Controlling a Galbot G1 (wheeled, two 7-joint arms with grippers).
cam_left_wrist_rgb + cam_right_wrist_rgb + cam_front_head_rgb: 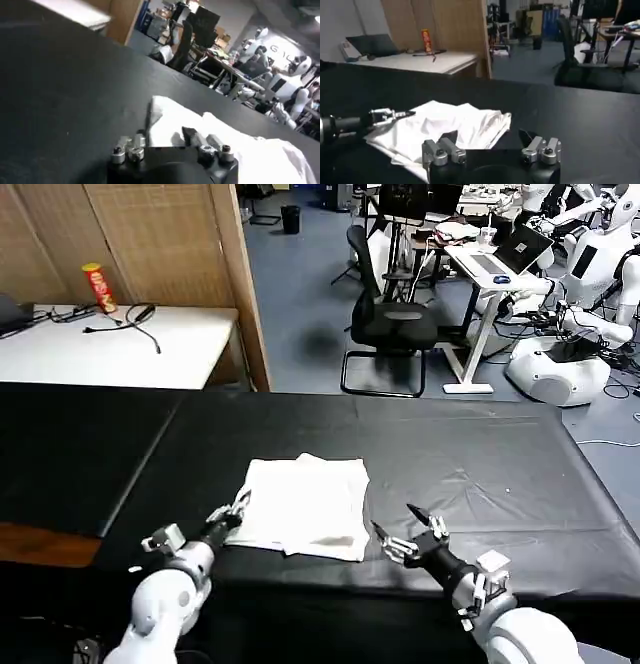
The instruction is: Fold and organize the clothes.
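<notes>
One white T-shirt [305, 506] lies on the black-covered bench [480, 474], already gathered into a compact, roughly square bundle near the front edge, midway between the two arms. In the head view the left gripper [229, 515] sits at about 9 o'clock of the bundle, its tips at or just over the shirt's left hem; whether they pinch cloth cannot be told. The left wrist view shows that gripper [166, 136] with fingers nearly closed, a fold of white fabric lying between and beyond them. The right gripper [400, 534] rests at about 4 o'clock of the bundle, near it but apart from it, fingers spread wide and holding nothing. From the right wrist view the shirt [440, 131] appears layered but rumpled, with uneven edges and a raised ridge on top. Judgement: the main folds look complete; what remains is probably flattening, squaring the edges, and setting the bundle in its final place.
</notes>
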